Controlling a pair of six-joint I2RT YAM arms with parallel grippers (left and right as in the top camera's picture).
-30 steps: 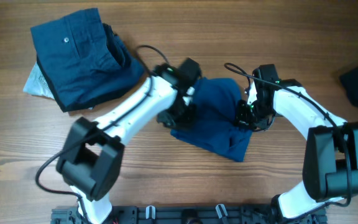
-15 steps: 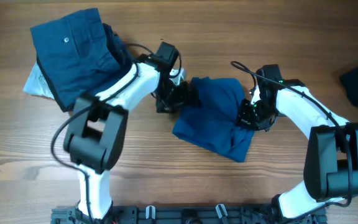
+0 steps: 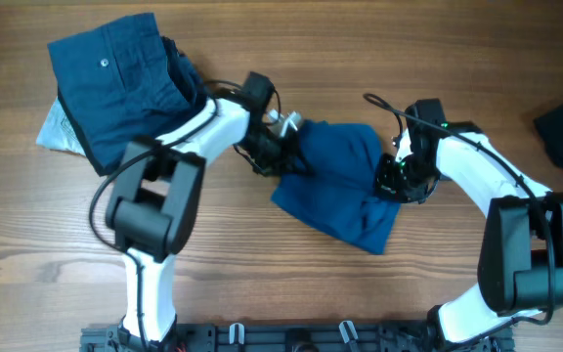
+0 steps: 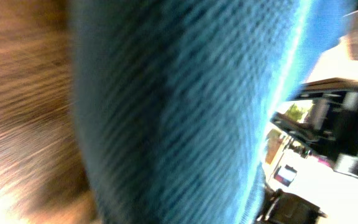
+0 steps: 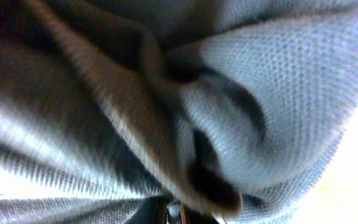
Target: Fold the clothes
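Both arms share one build: long, smooth white shells set between bulky black joint housings. On the left arm [image 3: 206, 132] a white link runs into a big black boxy joint [image 3: 152, 203] with rounded corners. The right arm [image 3: 469, 164] matches it, and its black housing [image 3: 534, 249] looks larger in the overhead view. A thin black cable [image 3: 225, 77] loops off the left wrist. A second one arcs over the right wrist, where a small green light [image 3: 437, 125] glows. The left claw [image 3: 280, 149] and right claw [image 3: 396, 182] are black. Both arms are mounted on a black rail [image 3: 291, 339].
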